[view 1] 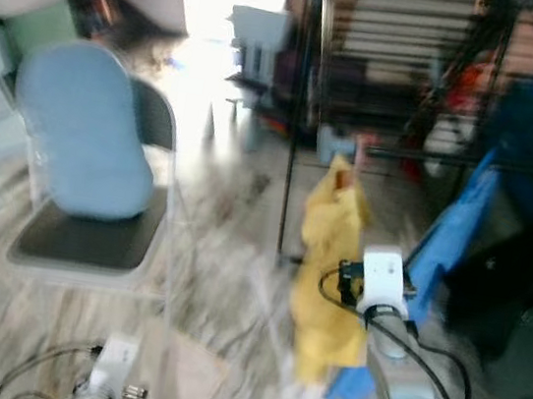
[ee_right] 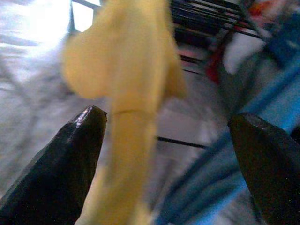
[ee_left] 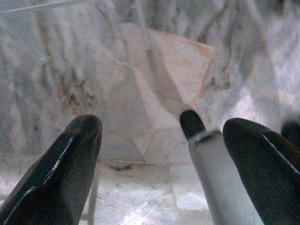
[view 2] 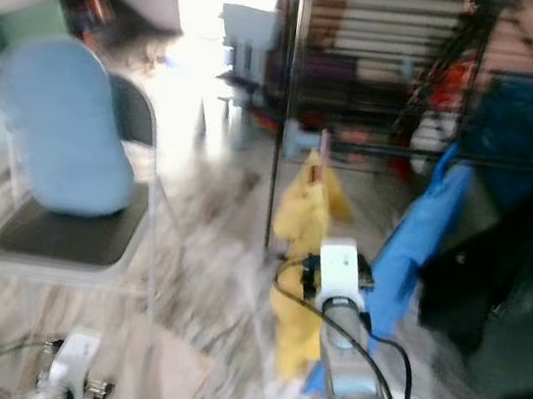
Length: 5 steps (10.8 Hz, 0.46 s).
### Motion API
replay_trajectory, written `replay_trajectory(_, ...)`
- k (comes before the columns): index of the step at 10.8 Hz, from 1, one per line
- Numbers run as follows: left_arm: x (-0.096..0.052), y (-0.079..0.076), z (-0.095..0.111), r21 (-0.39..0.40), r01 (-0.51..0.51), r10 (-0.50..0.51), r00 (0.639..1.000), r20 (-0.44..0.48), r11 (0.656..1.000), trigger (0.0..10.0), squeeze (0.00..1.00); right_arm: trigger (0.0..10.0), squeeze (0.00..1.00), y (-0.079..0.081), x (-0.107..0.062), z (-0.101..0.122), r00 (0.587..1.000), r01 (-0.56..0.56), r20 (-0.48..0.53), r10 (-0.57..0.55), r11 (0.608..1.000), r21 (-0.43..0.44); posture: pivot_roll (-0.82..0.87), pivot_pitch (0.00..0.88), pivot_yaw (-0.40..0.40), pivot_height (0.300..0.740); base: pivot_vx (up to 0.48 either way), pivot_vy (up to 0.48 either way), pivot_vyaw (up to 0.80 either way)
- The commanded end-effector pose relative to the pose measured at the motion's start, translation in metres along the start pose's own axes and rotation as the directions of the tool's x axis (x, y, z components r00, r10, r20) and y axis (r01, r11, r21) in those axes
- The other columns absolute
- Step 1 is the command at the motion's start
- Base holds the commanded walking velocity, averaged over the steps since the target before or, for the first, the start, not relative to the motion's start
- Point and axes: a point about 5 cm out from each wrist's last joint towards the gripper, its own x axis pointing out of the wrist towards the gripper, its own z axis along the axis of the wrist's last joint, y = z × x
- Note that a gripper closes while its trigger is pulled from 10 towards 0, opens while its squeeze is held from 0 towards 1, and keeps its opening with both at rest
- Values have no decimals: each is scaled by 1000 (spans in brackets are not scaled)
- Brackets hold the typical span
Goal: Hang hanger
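Observation:
The head views are blurred by motion. A yellow garment (view 1: pixel 333 258) hangs in front of my right arm (view 1: pixel 383 285), with a pinkish hanger top (view 1: pixel 358 153) poking above it. In the right wrist view the right gripper (ee_right: pixel 168 122) is open, its fingers (ee_right: pixel 70 164) wide apart, and the yellow cloth (ee_right: pixel 129 84) hangs between them; I cannot tell whether it touches them. A black metal rack (view 1: pixel 402 80) stands just beyond. My left gripper (ee_left: pixel 161 126) is open, low over the marble floor.
A folding chair (view 1: pixel 93 235) with a blue cushion (view 1: pixel 83 129) stands at the left; one white chair leg (ee_left: pixel 211 159) lies between the left fingers. A blue cloth (view 1: pixel 456 226) hangs off the rack at the right, with dark clothes behind it. Bright light comes from a doorway (view 1: pixel 218 14).

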Motion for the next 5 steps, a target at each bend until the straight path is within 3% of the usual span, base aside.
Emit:
replay_trajectory(1, -2, 1, -12, -3, -10, 9, 999, -43, 1000, 10000, 0, 10000, 0, 4, 0, 4, 1000, -18, 14, 18, 1000, -8, -217, 0, 99, 740, -304, 0, 0)
replay_trajectory(4, -2, 1, -11, -2, -10, 10, 999, -40, 1000, 10000, 0, 10000, 0, 4, -1, 0, 1000, -20, 22, 21, 999, -37, -217, 0, 100, 740, -286, 0, 0)
replay_trajectory(5, -1, 1, -9, -5, -13, 13, 999, -36, 1000, 10000, 0, 10000, 0, 4, -3, -3, 999, -21, 29, 23, 997, -68, -217, 0, 101, 740, 0, 0, 0)
